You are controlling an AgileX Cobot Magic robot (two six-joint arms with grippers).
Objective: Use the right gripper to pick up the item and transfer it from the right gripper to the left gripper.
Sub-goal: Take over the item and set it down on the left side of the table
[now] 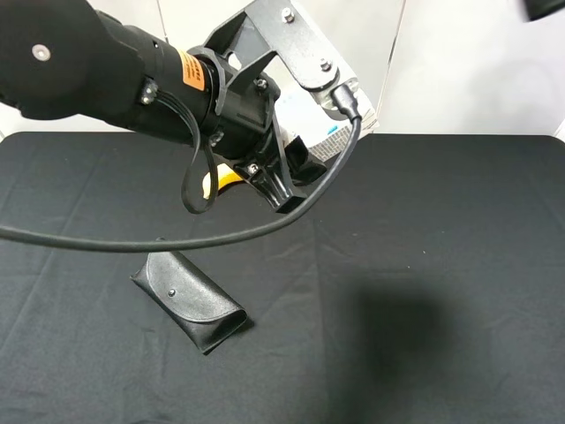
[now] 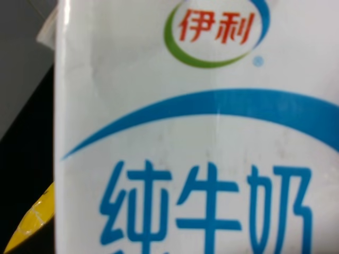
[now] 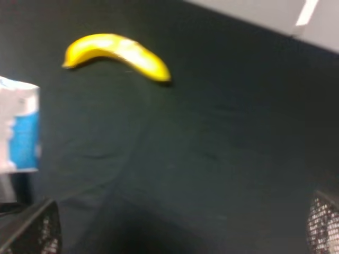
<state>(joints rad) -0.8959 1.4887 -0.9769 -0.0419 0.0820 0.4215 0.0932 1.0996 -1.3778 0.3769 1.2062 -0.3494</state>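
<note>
The item (image 1: 325, 124), a white milk carton with blue characters, is held up off the table at the tips of my left gripper (image 1: 298, 172), which is shut on it. Its printed face (image 2: 201, 132) fills the left wrist view, so the left jaws are hidden there. In the right wrist view the carton (image 3: 18, 127) hangs at the picture's edge, well apart from my right gripper (image 3: 177, 227). That gripper stands wide open and empty, with only its mesh-padded fingertips (image 3: 32, 233) in the corners. A black bit of the right arm (image 1: 543, 7) shows at the top right corner.
A yellow banana (image 3: 119, 53) lies on the black tablecloth (image 1: 441, 265), mostly hidden behind the left arm (image 1: 221, 181) in the high view. A black glasses case (image 1: 190, 300) lies front left. A thick black cable (image 1: 132, 240) hangs from the left arm.
</note>
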